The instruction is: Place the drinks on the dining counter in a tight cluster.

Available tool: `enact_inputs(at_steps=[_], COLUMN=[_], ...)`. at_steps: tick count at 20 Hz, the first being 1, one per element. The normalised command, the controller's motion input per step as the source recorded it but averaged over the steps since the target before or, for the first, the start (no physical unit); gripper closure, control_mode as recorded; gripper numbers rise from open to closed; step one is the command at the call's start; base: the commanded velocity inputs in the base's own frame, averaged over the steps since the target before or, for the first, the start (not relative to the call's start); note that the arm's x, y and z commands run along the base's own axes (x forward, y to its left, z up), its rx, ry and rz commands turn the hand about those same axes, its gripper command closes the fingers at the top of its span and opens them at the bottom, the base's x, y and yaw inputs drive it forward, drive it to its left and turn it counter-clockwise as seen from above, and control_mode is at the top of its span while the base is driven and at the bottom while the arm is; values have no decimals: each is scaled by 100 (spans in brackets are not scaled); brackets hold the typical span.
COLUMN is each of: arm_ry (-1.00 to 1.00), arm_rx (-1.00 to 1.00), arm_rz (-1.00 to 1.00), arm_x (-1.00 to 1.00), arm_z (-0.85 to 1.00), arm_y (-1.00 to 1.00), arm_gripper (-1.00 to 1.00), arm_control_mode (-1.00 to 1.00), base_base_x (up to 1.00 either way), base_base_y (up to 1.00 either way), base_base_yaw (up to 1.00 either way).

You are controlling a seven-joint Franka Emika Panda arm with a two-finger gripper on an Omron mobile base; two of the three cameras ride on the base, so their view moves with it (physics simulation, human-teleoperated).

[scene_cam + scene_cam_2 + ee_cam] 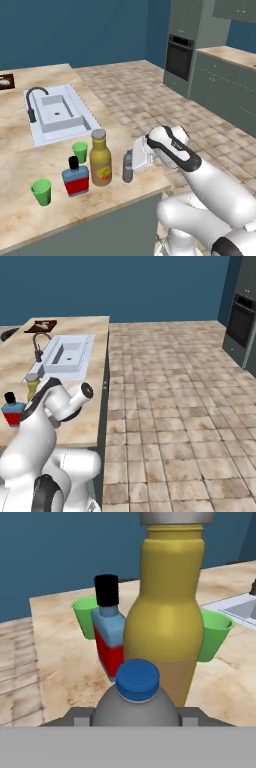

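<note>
Three drinks stand close together near the front edge of the dining counter. The amber bottle with a grey cap is in the middle, and the squat blue bottle with a red label is on its left. The small greyish water bottle stands upright on its right, with my gripper shut on it from the side. In the hand view, the blue-capped water bottle sits between my gripper jaws. Just behind it are the amber bottle and the blue bottle.
Two green cups stand beside the bottles. The inset sink with a black faucet lies further back. The counter's edge drops to tiled floor on the right. A dark board rests at the far end.
</note>
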Motion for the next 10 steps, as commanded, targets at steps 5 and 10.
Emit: enact_inputs(at_steps=[5,10], arm_ry=[0,0], arm_rx=[0,0], arm_rz=[0,0], arm_x=[40,28], arm_z=[0,0], arm_y=[0,0], arm_gripper=[100,100], arm_control_mode=[-100,-100], base_base_x=[0,0], base_base_y=[0,0], base_base_yaw=[0,0])
